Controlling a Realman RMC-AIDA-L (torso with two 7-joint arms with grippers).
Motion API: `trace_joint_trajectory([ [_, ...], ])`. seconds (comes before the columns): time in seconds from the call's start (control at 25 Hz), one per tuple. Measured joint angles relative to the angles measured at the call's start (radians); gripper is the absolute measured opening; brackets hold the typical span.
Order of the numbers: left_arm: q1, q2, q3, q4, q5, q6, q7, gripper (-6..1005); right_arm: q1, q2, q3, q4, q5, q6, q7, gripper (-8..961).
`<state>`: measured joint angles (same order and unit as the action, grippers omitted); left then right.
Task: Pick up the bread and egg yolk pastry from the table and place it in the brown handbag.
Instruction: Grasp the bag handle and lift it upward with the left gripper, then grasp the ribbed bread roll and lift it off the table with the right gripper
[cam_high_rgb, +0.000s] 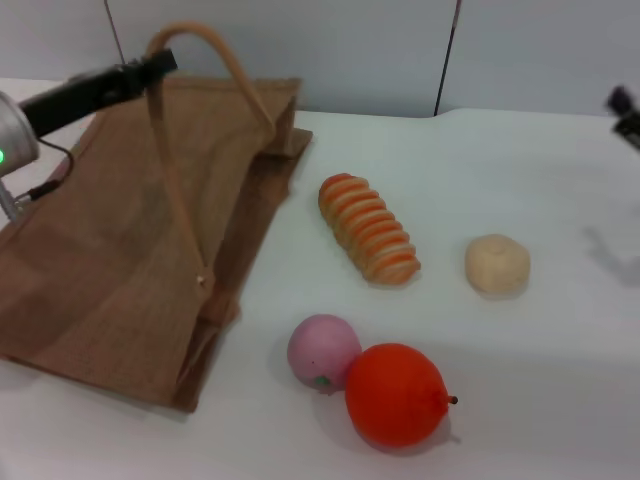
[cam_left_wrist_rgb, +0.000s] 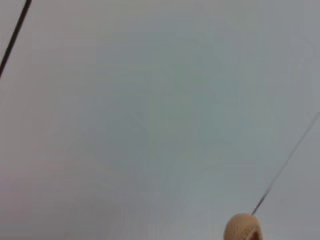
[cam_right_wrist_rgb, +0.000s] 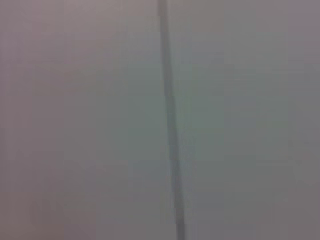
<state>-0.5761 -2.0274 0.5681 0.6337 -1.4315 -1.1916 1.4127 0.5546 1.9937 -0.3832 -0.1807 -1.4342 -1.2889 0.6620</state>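
1. Head view, task things: brown handbag (cam_high_rgb: 110, 250) lying flat along the table's (cam_high_rgb: 560, 380) left edge, mouth turned toward the middle. Bread (cam_high_rgb: 368, 228) on the open tabletop near the centre, just clear of the bag's mouth, lying slantwise. Egg yolk pastry (cam_high_rgb: 497, 264) to the right of the bread, apart from it, sitting dome-up.
2. Head view, other things: pink ball (cam_high_rgb: 322, 352) and orange fruit (cam_high_rgb: 396, 394) toward the near edge, touching each other, in front of the bread and well clear of it. Nothing lying between bread and bag mouth.
3. Head view, arms: left gripper (cam_high_rgb: 160, 62) reaching in from the left edge over the bag's far end, tip at the raised loop handle (cam_high_rgb: 200, 40), which stands arched up off the bag; fingers seemingly pinched on that handle. Right gripper (cam_high_rgb: 625, 112) only a dark sliver at the far right edge, high above the table; fingers' stance impossible to tell.
4. Left wrist view: mostly blank pale wall, with a tan rounded bit of the handle (cam_left_wrist_rgb: 243, 227) at the frame's edge.
5. Right wrist view: blank grey wall with one dark seam; no task thing visible.
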Motion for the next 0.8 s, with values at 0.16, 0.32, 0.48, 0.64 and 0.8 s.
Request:
trace_joint_trajectory([
  [0.16, 0.023, 0.000, -0.075, -0.057, -0.118, -0.100, 0.111, 115, 0.046, 0.010, -0.002, -0.054, -0.181, 0.018, 0.131, 865],
  [0.32, 0.025, 0.001, -0.186, -0.143, -0.159, -0.189, 0.224, 115, 0.114, 0.018, -0.003, -0.066, -0.354, 0.043, 0.228, 861],
  [0.48, 0.026, 0.001, -0.216, -0.159, -0.163, -0.214, 0.244, 115, 0.184, 0.026, -0.003, -0.054, -0.509, 0.088, 0.313, 862],
  [0.64, 0.024, 0.001, -0.224, -0.163, -0.166, -0.216, 0.246, 115, 0.257, 0.027, -0.009, -0.026, -0.626, 0.160, 0.418, 863],
  [0.8, 0.022, 0.002, -0.226, -0.165, -0.168, -0.218, 0.247, 115, 0.332, 0.027, -0.046, 0.007, -0.700, 0.245, 0.507, 863],
])
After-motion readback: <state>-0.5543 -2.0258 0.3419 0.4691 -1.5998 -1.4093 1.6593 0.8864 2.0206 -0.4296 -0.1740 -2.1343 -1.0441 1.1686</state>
